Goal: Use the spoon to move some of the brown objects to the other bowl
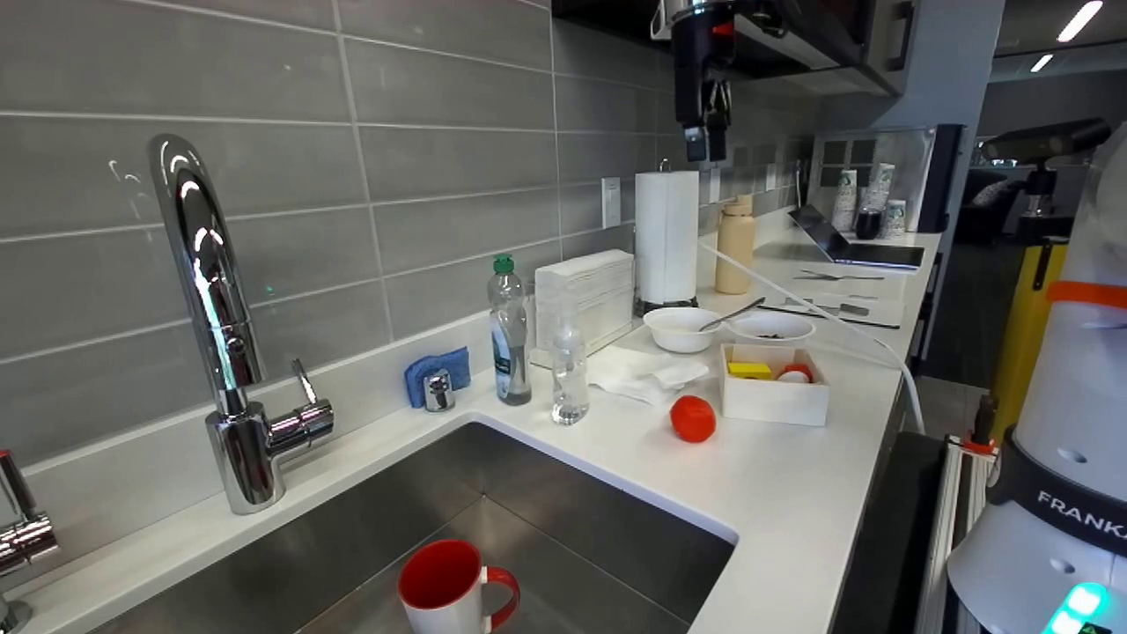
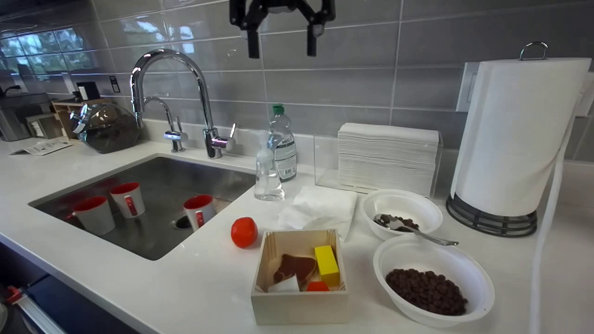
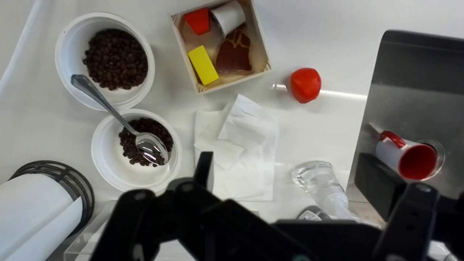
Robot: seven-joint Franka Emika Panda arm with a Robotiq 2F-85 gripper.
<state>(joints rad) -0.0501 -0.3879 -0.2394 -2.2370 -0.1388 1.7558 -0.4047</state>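
Observation:
A silver metal spoon (image 2: 434,238) rests in the smaller-looking white bowl (image 2: 421,208) by the napkin stack. Its head lies on a few brown objects there. Its handle extends over the rim and above the second white bowl (image 2: 452,259), which holds a larger pile of brown pieces (image 2: 427,291). In the wrist view the spoon (image 3: 115,113) spans from the lower bowl (image 3: 110,165) to the upper bowl (image 3: 69,50). My gripper (image 2: 282,50) is open and empty, high above the counter. It also hangs high in an exterior view (image 1: 707,145).
A wooden box (image 2: 299,308) with toy pieces stands beside the bowls, near a red ball-like object (image 2: 244,232). A paper towel roll (image 2: 515,139), napkin stack (image 2: 387,157), pump bottle (image 2: 267,176) and soap bottle (image 2: 283,148) stand along the wall. The sink (image 1: 607,519) holds several mugs.

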